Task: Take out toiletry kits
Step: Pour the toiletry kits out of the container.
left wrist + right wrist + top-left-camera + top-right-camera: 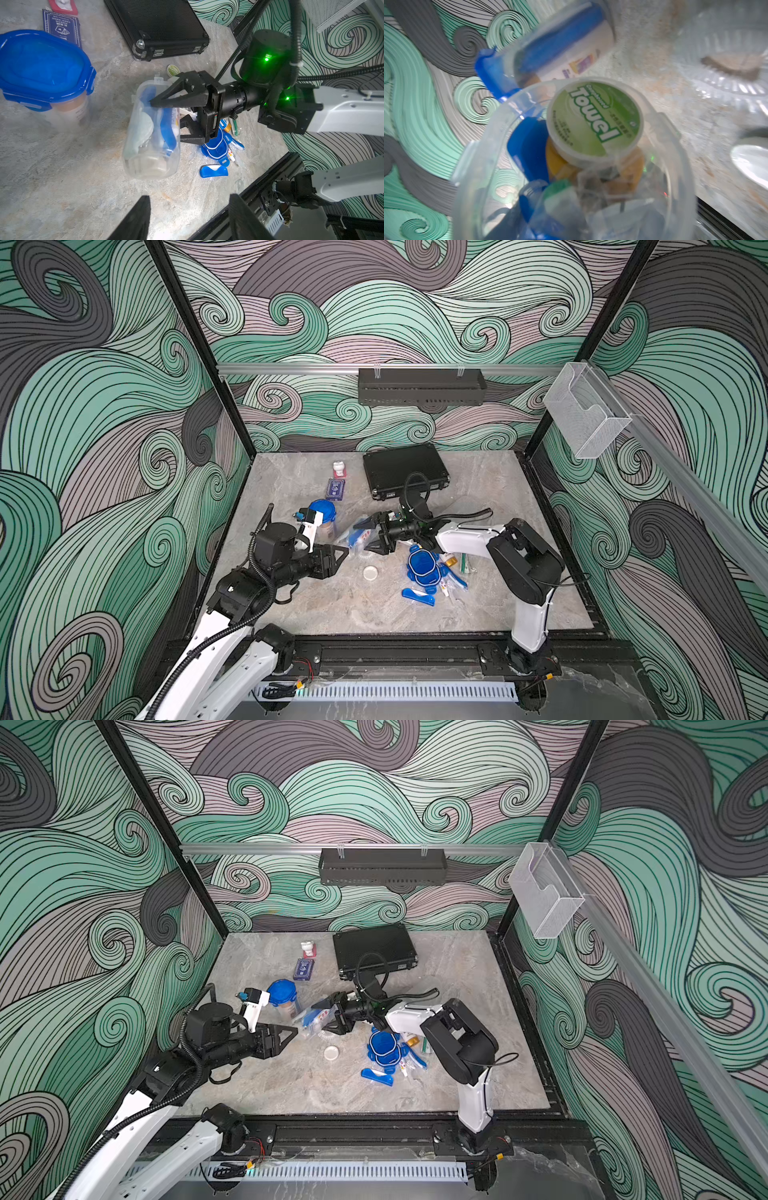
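Right gripper (pixel 368 536) is clamped on the open tumbler (pixel 149 145) near its rim. The tumbler is tipped sideways at mid-desk (pixel 374 614), with a green towel puck (pixel 593 120) at its mouth. Left gripper (pixel 190 209) sits near its base, fingers apart and empty. A lidded tumbler (pixel 41 68) stands upright nearby.

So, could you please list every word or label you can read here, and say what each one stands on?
"Towel": on the green lid of the small tub, by the rim of the open tumbler.
Smaller print on that lid: too blurred to read.
Print on the dark-blue card box: too small to read.
Red letters on the small tube: unreadable.
Label on the white bottle: blurred.
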`<action>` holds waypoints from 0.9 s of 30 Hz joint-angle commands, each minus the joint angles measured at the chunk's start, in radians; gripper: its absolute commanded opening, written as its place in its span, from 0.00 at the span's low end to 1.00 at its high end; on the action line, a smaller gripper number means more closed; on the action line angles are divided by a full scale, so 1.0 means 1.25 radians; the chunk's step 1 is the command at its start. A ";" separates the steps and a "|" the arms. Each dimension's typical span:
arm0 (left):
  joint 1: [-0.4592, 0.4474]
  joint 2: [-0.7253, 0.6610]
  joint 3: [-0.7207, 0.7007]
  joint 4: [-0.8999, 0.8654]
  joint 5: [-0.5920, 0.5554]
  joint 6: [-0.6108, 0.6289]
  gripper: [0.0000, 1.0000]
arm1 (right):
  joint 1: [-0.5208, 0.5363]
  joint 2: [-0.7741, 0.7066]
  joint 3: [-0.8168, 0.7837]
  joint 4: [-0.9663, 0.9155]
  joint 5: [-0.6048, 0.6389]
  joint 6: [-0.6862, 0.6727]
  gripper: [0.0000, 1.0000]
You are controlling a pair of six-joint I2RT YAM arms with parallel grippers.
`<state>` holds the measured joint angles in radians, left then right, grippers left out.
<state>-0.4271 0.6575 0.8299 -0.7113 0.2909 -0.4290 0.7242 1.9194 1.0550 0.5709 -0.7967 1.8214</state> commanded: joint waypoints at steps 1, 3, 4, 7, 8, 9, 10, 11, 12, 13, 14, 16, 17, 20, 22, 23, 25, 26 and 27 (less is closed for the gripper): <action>0.005 -0.019 0.019 -0.008 -0.035 0.011 0.61 | 0.003 0.002 -0.022 0.362 0.077 0.210 0.50; 0.006 -0.022 0.017 -0.011 -0.046 0.012 0.60 | 0.013 0.007 -0.021 0.383 0.081 0.222 0.50; 0.005 -0.022 0.017 -0.013 -0.050 0.011 0.61 | 0.017 0.006 -0.024 0.387 0.085 0.226 0.50; 0.006 -0.017 0.018 -0.010 -0.055 0.012 0.70 | 0.020 0.003 -0.034 0.409 0.096 0.237 0.50; 0.006 -0.014 0.018 -0.009 -0.058 0.013 0.77 | 0.021 0.003 -0.040 0.414 0.103 0.242 0.50; 0.005 -0.012 0.020 -0.007 -0.064 0.014 0.81 | 0.022 0.003 -0.044 0.418 0.106 0.246 0.50; 0.005 -0.006 0.025 -0.009 -0.074 0.016 0.85 | 0.022 0.004 -0.045 0.423 0.108 0.251 0.50; 0.006 0.003 0.033 -0.011 -0.085 0.020 0.87 | 0.023 0.005 -0.045 0.437 0.110 0.258 0.50; 0.006 0.013 0.043 -0.016 -0.096 0.024 0.89 | 0.025 0.005 -0.046 0.445 0.113 0.264 0.50; 0.006 0.028 0.057 -0.024 -0.112 0.028 0.90 | 0.027 0.002 -0.046 0.451 0.115 0.267 0.50; 0.005 0.043 0.072 -0.029 -0.128 0.033 0.90 | 0.027 -0.002 -0.046 0.451 0.115 0.267 0.50; 0.005 0.074 0.088 -0.018 -0.132 0.057 0.92 | 0.029 -0.012 -0.048 0.446 0.114 0.264 0.50; 0.006 0.090 0.089 -0.001 -0.122 0.075 0.93 | 0.030 -0.016 -0.051 0.443 0.113 0.262 0.50; 0.005 0.142 0.086 0.043 -0.099 0.118 0.93 | 0.032 -0.020 -0.054 0.446 0.110 0.264 0.50; 0.005 0.180 0.099 0.040 -0.111 0.124 0.93 | 0.032 -0.023 -0.057 0.447 0.110 0.265 0.50; 0.005 0.198 0.107 0.036 -0.107 0.129 0.93 | 0.033 -0.025 -0.059 0.447 0.110 0.265 0.50; 0.005 0.224 0.114 0.039 -0.096 0.135 0.93 | 0.033 -0.025 -0.059 0.451 0.107 0.267 0.50; 0.006 0.236 0.117 0.043 -0.099 0.132 0.93 | 0.035 -0.025 -0.059 0.456 0.110 0.270 0.50; 0.005 0.245 0.121 0.045 -0.101 0.133 0.93 | 0.037 -0.026 -0.056 0.458 0.108 0.271 0.50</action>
<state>-0.4267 0.9489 0.9222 -0.6724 0.1688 -0.2932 0.7631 1.9320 0.9768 1.0252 -0.6655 2.0842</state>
